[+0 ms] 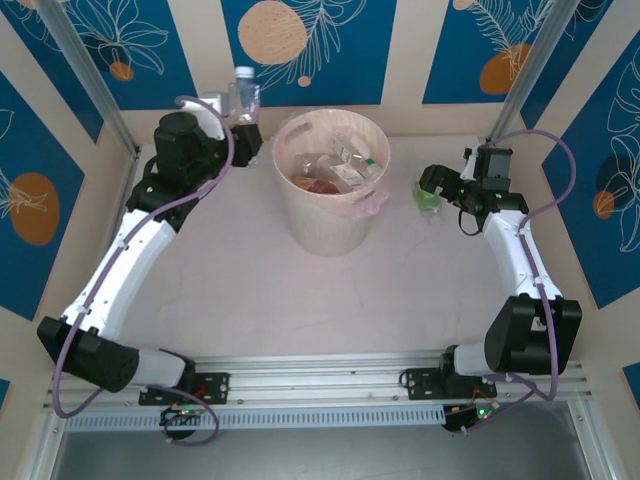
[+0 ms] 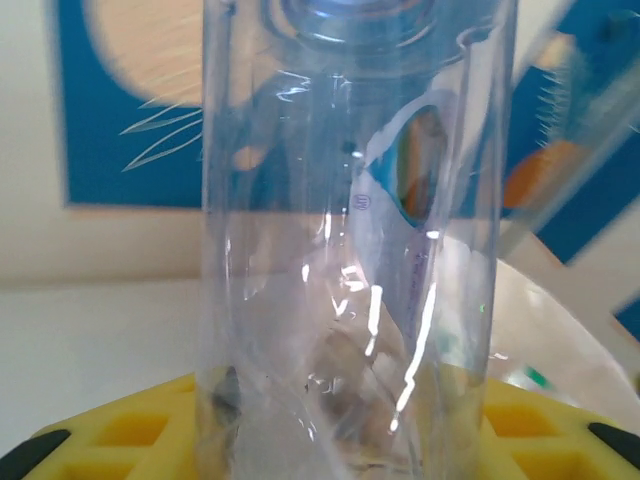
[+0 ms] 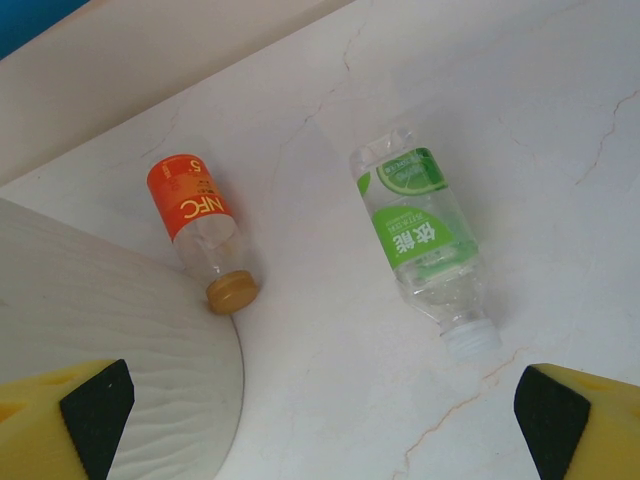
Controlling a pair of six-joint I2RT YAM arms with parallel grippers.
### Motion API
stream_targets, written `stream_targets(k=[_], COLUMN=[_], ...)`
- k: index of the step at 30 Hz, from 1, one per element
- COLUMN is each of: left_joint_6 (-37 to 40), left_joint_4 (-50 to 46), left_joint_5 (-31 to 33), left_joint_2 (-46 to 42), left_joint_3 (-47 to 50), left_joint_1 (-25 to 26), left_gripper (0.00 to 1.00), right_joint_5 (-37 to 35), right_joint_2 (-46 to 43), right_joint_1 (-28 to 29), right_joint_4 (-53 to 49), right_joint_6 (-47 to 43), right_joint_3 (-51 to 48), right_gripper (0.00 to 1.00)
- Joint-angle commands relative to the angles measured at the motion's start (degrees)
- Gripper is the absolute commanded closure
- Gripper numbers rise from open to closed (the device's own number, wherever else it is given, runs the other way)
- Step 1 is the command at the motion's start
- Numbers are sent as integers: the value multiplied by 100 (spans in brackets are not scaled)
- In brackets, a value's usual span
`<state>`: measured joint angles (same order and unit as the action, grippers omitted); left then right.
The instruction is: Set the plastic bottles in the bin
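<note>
My left gripper [image 1: 243, 128] is opening around a clear plastic bottle [image 1: 243, 95], upright just left of the bin [image 1: 325, 228]. In the left wrist view that bottle [image 2: 350, 250] stands between the yellow fingers [image 2: 125, 432]. The cream bin holds several bottles [image 1: 338, 168] inside its clear liner. My right gripper [image 1: 433, 183] hangs open over a green-labelled bottle [image 1: 428, 201] to the right of the bin. The right wrist view has this bottle [image 3: 425, 240] lying white cap towards me, and an orange-labelled bottle [image 3: 198, 228] with a brown cap resting against the bin wall [image 3: 120, 340]. Nothing sits between the black pads [image 3: 95, 402].
Blue patterned wall panels and two slanted metal posts [image 1: 85, 70] close in the back and sides. The pale marble table [image 1: 380, 300] lies bare between the bin and the arm bases. An aluminium rail [image 1: 320, 375] runs along the near edge.
</note>
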<state>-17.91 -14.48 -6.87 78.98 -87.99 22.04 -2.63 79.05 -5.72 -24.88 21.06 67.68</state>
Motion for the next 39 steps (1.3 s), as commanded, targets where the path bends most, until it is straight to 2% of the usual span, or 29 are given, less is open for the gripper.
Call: stream_targets(k=[1,4,11,15,17,19,22,23,26,32,34,35,39], left_joint_6=[1344,2096,2716,3391,3681,3820,3767,3686,3491,3152,2882,2652,1817], left_joint_4=[-230,-210,-1063,-1564,-1788,-1982,-2173,-2158,-2171,-2626,-2919,-3046,-3131], left_joint_5=[-596,-574,-588,-592,-378,8,570,730,879,1100,934,639,-1003], left_joint_2=[527,1059,2456,2764,2862,2947,3034,3030,3009,3246,3367,3399,3380], left_joint_3=[-761,-1291,-2898,-3150,-3180,-3255,-3450,-3490,-3607,-4150,-4375,-4444,-4455], left_joint_1=[426,677,729,733,739,737,736,740,733,756,778,792,859], left_gripper=[53,52,52,50,49,43,20,16,10,9,11,13,20], right_joint_5=[175,195,167,157,170,192,202,202,226,237,227,223,217], right_joint_2=[-149,-156,-228,-227,-218,-213,-197,-195,-177,-144,-142,-148,-136], right_joint_1=[-46,-43,-52,-67,-85,-88,-90,-96,-91,-105,-98,-115,-130], right_joint_4=[36,43,2,-16,-11,-7,10,16,36,43,41,52,45], right_joint_6=[122,144,97,50,64,61,71,81,108,110,109,104,107], right_joint_3=[-80,-88,-159,-172,-176,-171,-168,-167,-176,-185,-194,-202,-228], right_gripper=[0,0,0,0,0,0,0,0,0,0,0,0,0])
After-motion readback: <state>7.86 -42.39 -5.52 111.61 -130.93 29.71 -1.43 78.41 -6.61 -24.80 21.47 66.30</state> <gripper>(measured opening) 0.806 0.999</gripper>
